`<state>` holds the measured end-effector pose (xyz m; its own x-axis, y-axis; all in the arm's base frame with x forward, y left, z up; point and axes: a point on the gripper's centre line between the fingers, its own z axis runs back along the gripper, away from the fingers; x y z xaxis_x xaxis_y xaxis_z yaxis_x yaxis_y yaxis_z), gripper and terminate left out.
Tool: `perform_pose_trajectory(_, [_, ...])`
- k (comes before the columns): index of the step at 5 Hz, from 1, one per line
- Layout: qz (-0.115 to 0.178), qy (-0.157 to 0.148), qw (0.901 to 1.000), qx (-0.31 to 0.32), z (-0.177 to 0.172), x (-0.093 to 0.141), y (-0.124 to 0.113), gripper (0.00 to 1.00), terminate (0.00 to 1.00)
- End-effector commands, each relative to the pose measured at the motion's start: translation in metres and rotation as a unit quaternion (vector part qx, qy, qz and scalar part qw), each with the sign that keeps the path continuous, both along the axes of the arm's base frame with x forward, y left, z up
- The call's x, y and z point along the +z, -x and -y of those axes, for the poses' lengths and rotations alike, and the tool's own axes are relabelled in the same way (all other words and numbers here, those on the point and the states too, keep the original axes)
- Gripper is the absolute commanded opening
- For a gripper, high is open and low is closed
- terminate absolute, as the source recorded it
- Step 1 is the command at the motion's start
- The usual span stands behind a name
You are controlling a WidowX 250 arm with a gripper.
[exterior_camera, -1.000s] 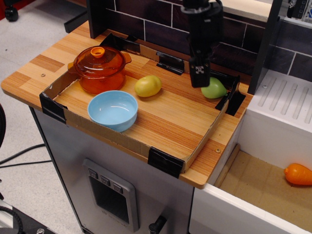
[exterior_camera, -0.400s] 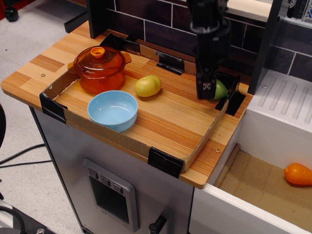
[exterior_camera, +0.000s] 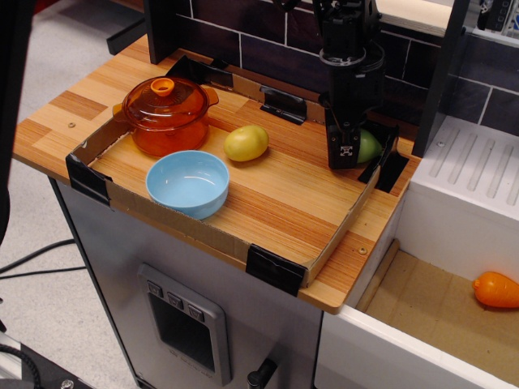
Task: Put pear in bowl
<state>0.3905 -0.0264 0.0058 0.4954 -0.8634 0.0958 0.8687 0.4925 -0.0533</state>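
Observation:
The light-green pear [exterior_camera: 370, 147] lies on the wooden board at the back right corner, mostly hidden behind my gripper. My gripper [exterior_camera: 346, 151] is lowered straight down onto the pear's left side; one black finger [exterior_camera: 344, 150] stands in front of it and the other is hidden. I cannot tell whether the jaws have closed. The light-blue bowl [exterior_camera: 188, 183] sits empty at the front left of the board, far from the gripper.
An orange transparent lidded pot [exterior_camera: 166, 113] stands behind the bowl. A yellow oval fruit [exterior_camera: 246, 143] lies mid-board. A low cardboard rim [exterior_camera: 349, 219] with black corner clips edges the board. An orange fruit [exterior_camera: 495, 289] lies in the lower basin at the right.
The gripper has come down from above the board onto the pear, now covering most of it. The pear, the bowl and the other things have not moved.

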Motion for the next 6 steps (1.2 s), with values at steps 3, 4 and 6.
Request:
perform_pose_trajectory(3, [0.008,0.065,0.9965,0.053,-0.036,0.085,0.030,0.00,0.00])
perform_pose_trajectory(4, [0.014,0.075,0.9952,0.061,-0.061,0.105,0.050,0.00,0.00])
perform_pose_trajectory(6, [-0.020,0.073,0.9968,0.027,-0.125,0.114,0.108,0.00,0.00])
